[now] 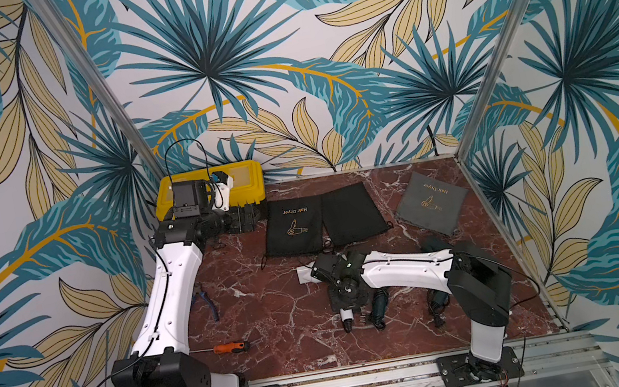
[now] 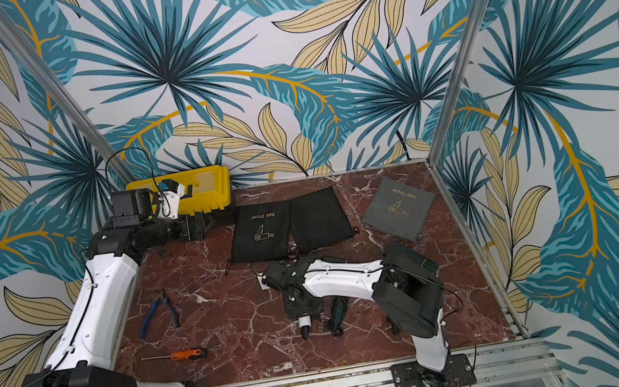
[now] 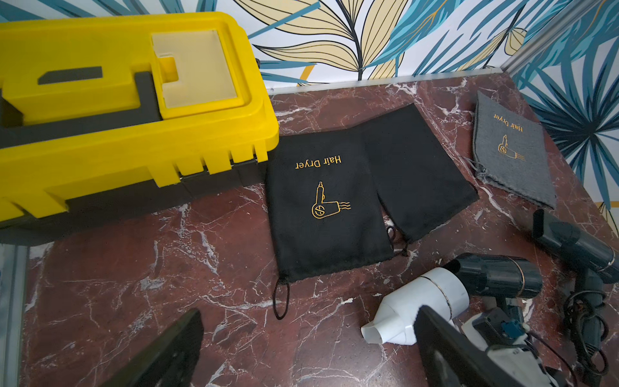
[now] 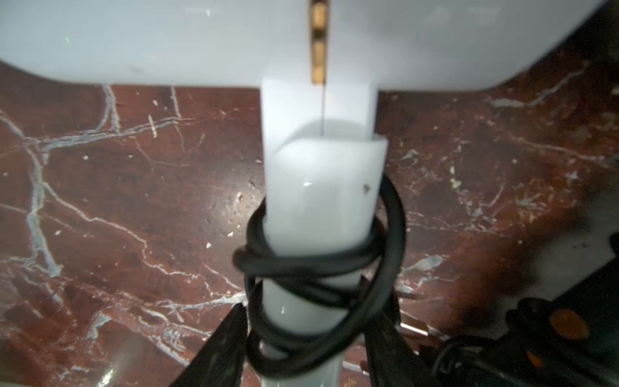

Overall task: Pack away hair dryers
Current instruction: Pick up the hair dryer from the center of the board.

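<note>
A white hair dryer (image 1: 306,275) (image 3: 432,298) lies mid-table, its handle (image 4: 321,187) wrapped in black cord. My right gripper (image 1: 346,306) (image 4: 308,348) reaches down over that handle, with one finger on each side of the cord coil, not yet closed on it. The dryer still rests on the marble. Two dark teal hair dryers (image 3: 499,276) (image 3: 576,244) lie just to its right, partly hidden under my right arm in both top views; both handles show in the top left view. At the back left, beside the toolbox, my left gripper (image 1: 251,218) (image 3: 308,313) hangs open with nothing in it.
Two black pouches (image 1: 294,226) (image 1: 353,213) and a grey pouch (image 1: 431,202) lie flat at the back. A yellow toolbox (image 1: 248,187) stands shut in the back left corner. Blue-handled pliers (image 2: 158,311) and an orange screwdriver (image 1: 231,347) lie front left.
</note>
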